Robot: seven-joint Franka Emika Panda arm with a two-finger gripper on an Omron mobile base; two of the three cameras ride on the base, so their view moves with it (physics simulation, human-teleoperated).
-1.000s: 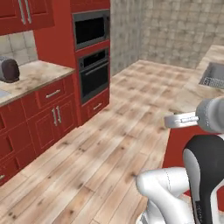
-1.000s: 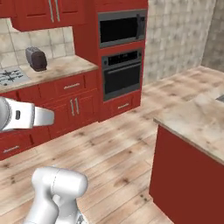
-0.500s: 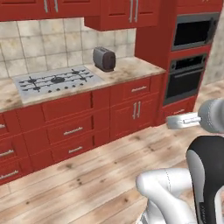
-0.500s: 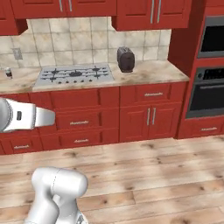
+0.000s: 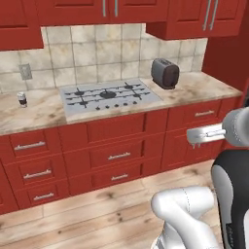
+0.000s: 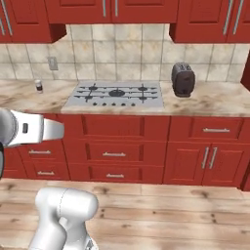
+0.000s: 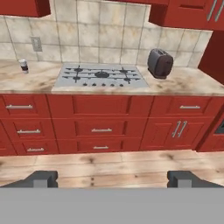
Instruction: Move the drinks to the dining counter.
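One of the drinks, a small white container with a dark band [image 5: 21, 99] [image 6: 38, 86] [image 7: 23, 66], stands upright on the tile-backed marble worktop [image 5: 44, 109], left of the hob and below a wall socket. My gripper [image 7: 111, 179] is open, its two dark fingertips [image 7: 41, 178] spread wide with nothing between them. It hangs over the wooden floor, well back from the cabinets and far from the container. The dining counter is out of view.
A steel gas hob [image 5: 108, 95] sits in the middle of the worktop, with a dark toaster [image 5: 165, 73] to its right. Red drawers and cabinet doors [image 6: 114, 141] run beneath, and red wall cabinets hang above. Wooden floor [image 7: 109, 164] lies between me and the cabinets.
The base has turned, so the whole picture swung from the oven wall to the hob worktop. The small container came into view at the left. The gripper stays open.
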